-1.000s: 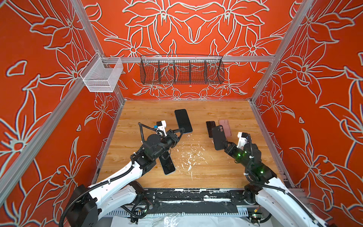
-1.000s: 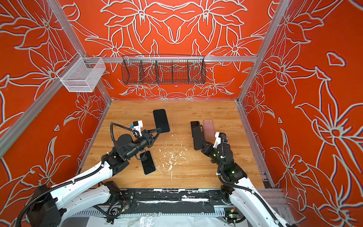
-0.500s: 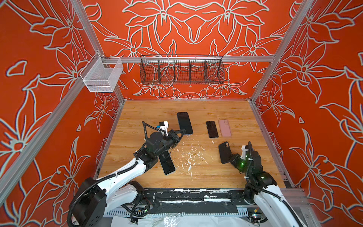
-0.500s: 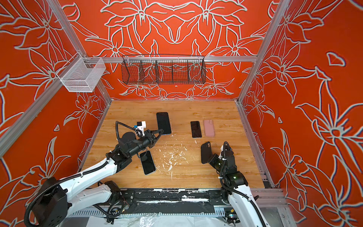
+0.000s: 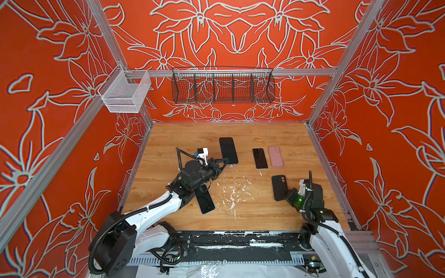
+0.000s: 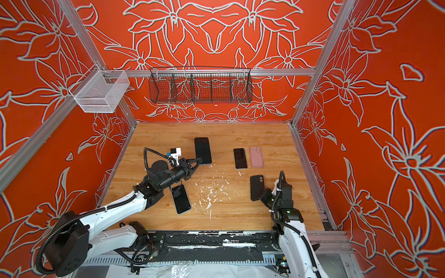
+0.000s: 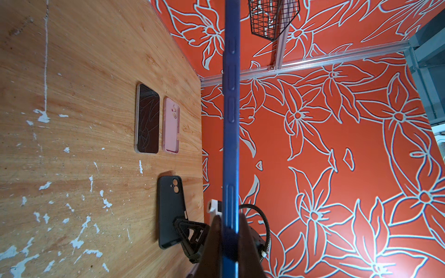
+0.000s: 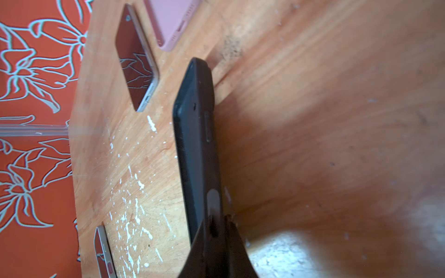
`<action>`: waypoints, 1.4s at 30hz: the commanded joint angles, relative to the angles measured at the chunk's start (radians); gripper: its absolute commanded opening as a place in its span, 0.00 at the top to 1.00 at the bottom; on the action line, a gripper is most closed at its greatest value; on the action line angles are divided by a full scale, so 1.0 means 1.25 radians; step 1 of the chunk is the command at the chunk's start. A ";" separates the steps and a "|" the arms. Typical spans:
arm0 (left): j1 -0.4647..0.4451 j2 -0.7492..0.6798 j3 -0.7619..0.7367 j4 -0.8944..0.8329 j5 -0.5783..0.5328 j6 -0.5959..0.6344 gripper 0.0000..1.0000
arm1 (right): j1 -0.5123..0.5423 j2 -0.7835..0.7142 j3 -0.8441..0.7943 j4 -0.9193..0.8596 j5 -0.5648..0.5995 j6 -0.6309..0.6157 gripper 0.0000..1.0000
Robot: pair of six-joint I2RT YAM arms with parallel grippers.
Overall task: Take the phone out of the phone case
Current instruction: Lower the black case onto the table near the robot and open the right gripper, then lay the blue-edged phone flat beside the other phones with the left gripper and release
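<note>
Where the left tool (image 5: 224, 160) grips, the blue-cased phone (image 5: 227, 149) runs out beyond its tips, screen up in both top views and held at its near short end. The left wrist view shows only the blue side edge, clamped between two dark fingers (image 7: 248, 243) drawn in narrow. Whether the phone's far end rests on the tabletop (image 5: 192, 134) or hangs clear cannot be determined, and its rear face is out of sight. The right tool (image 5: 287, 194) sits at the near end of the black case (image 5: 278, 186), which is held tilted off the tabletop. Its fingers close narrowly on that end, blurred in the right wrist view. A bare phone (image 5: 260, 158) and a pink case (image 5: 275, 156) lie side by side behind. A second phone (image 5: 206, 202) lies below the left arm, upper end hidden
</note>
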 commanded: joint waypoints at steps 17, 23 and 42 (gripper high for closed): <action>0.009 0.100 0.007 0.130 0.021 0.000 1.00 | -0.072 0.145 0.097 0.003 0.019 -0.113 0.48; 0.009 0.122 0.027 0.111 0.022 0.040 1.00 | -0.074 0.148 0.132 -0.051 0.070 -0.131 0.42; 0.009 0.435 0.117 0.211 0.099 0.169 1.00 | -0.073 0.109 0.200 -0.116 0.042 -0.218 0.24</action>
